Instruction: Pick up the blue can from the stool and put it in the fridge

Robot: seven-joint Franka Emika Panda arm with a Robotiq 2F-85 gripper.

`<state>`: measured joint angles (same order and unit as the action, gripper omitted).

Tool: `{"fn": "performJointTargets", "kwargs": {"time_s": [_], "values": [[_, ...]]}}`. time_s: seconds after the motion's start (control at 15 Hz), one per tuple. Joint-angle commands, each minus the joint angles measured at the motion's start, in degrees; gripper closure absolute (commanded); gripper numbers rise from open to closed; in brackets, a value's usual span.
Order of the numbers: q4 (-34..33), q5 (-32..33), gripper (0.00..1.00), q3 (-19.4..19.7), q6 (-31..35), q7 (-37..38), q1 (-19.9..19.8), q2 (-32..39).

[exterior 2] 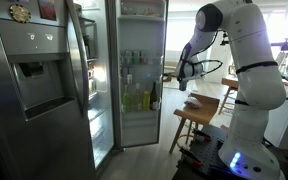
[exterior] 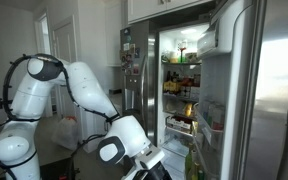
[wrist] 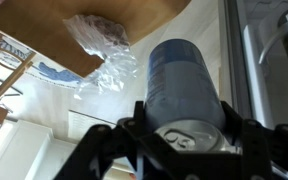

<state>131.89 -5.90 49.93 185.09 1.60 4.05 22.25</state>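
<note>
In the wrist view the blue can (wrist: 181, 80) sits between my gripper's (wrist: 184, 135) two black fingers, its silver pull-tab top towards the camera. The fingers press on both its sides, so the gripper is shut on it. The wooden stool (wrist: 104, 25) lies beyond the can, apart from it. In an exterior view my gripper (exterior 2: 182, 80) hangs just above the stool (exterior 2: 206, 103), next to the open fridge (exterior 2: 134, 80). The can is too small to make out there. In an exterior view the fridge (exterior: 184, 80) stands open and lit, with my gripper (exterior: 149, 160) low in front.
A crumpled clear plastic bag (wrist: 109, 55) lies on the stool. The steel fridge door with its dispenser (exterior 2: 39, 80) stands closed at the near side. Stocked shelves and door bins (exterior: 212, 110) fill the fridge. A white bag (exterior: 66, 132) sits on the floor.
</note>
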Motion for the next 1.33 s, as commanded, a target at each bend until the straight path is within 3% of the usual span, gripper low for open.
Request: {"fn": "performJointTargets", "kwargs": {"time_s": [0.0,1.27], "values": [[-3.79,0.5,0.53,0.24,-0.8,-0.31,2.69,-0.44],[-14.7,4.88,0.53,2.9,0.12,-1.66,13.7,-2.01]]}}
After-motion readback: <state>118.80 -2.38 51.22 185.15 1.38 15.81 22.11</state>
